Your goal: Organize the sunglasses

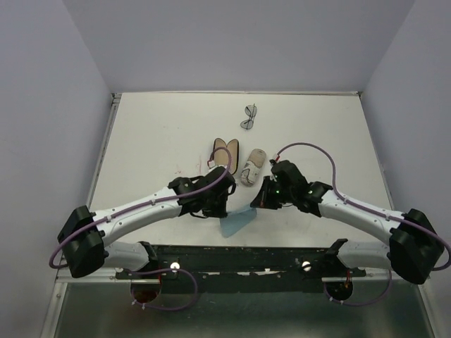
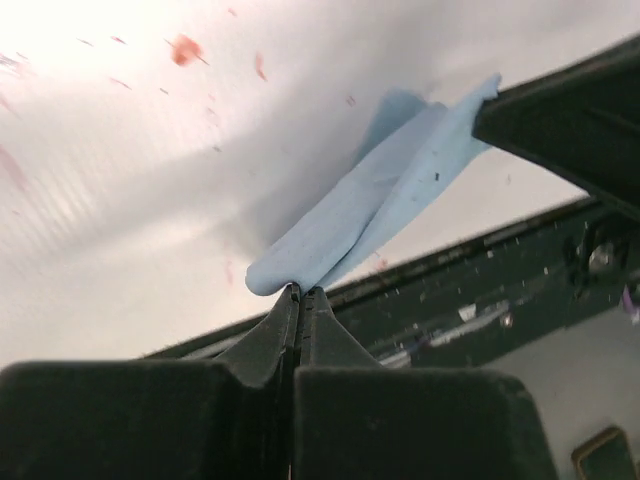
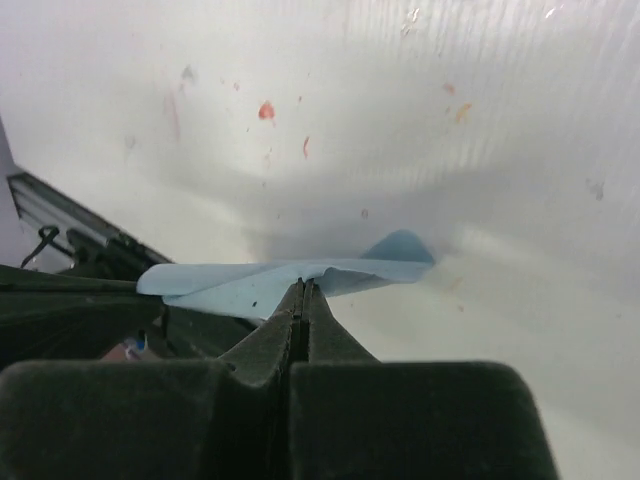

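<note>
Two grippers share one blue cloth (image 1: 236, 222). The left gripper (image 2: 300, 293) is closed tight on a folded end and the right gripper (image 3: 302, 285) is closed tight on an edge. The cloth is stretched between them over the table (image 1: 155, 134), near its front edge. Just beyond lie the open black case (image 1: 225, 153) and the beige pouch (image 1: 252, 167), side by side. The dark-frame sunglasses (image 1: 249, 117) lie farther back, well apart. Their long axis runs roughly near-to-far, slightly slanted. Too small to tell which way the lenses face.
</note>
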Motion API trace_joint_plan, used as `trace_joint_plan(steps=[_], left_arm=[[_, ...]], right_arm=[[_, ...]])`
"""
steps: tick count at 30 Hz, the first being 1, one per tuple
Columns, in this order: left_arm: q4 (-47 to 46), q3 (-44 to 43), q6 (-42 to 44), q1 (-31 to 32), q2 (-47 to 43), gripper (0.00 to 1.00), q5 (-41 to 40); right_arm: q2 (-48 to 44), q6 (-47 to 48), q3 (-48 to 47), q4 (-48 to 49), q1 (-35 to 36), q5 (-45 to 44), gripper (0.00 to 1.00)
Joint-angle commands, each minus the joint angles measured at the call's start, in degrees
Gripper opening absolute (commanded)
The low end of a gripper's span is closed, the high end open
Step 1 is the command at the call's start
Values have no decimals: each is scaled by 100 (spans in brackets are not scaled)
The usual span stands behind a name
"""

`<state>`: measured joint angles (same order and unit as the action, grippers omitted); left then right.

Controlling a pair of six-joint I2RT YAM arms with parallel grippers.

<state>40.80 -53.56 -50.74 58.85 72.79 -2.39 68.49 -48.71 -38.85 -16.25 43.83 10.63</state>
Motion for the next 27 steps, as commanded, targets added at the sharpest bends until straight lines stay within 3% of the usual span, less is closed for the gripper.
trace_joint_plan(steps=[1,6,14,22,27], left_arm=[[-405,153,195,-707,226,0,-174],[-397,-75,442,-1077,788,0,-349],[-502,-84,653,-1569,1386,0,-297],[-1046,82,829,-1552,1475,0,564],[-1170,293,671,-1438,1247,0,591]], right_arm=[[506,-112,-149,903,29,-808,1],[1297,10,-561,1299,29,-993,1],[2230,212,-1221,1143,29,-1222,1],[2178,256,-1107,720,29,-1107,1],[1993,309,-967,553,29,-1125,1]])
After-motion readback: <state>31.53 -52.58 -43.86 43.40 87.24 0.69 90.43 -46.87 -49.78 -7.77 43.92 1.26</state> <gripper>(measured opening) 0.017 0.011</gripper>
